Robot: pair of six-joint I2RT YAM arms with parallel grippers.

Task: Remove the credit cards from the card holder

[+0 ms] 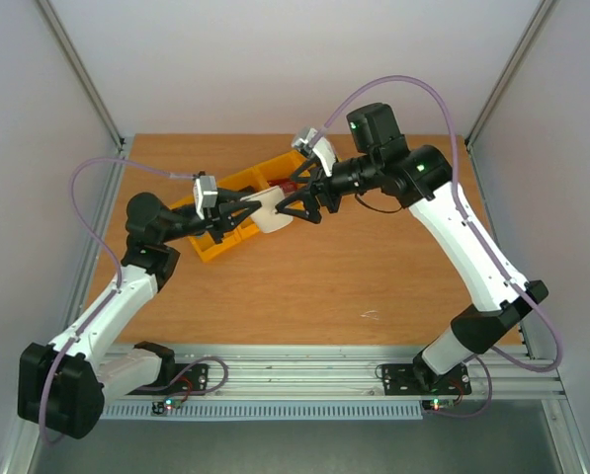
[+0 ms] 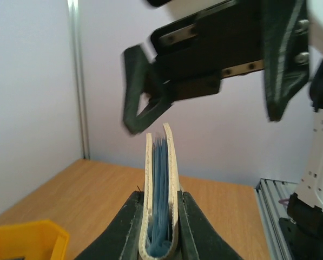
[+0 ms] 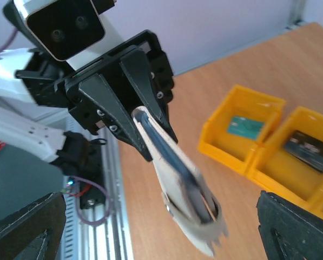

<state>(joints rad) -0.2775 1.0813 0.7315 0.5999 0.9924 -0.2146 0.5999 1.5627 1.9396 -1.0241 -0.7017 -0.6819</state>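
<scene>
Left gripper (image 2: 161, 197) is clamping the card holder (image 2: 173, 179) toward the far-left corner.
Right gripper (image 1: 299, 210) is hovering, fingers apart: pinch the blue card (image 2: 160, 162) (barely showing) squarely.

Both the left arm (image 1: 107, 306) and the right arm (image 1: 477, 252) wear glossy white shells on their long links, with chunky black housings at every joint. A pale lilac cable (image 1: 85, 178) trails along each one. Small green lights (image 1: 421, 166) glow on the right arm's black joints. The left gripper (image 1: 258, 210) and right gripper (image 1: 296, 215) are matte black, their fingers (image 2: 130, 86) cut with triangular openings and pinned with small silver screws (image 2: 302, 56). A white camera block (image 3: 64, 27) with a dark face and two lenses tops the left one. Black base plates (image 1: 191, 380) carry tiny red and green lights.
</scene>
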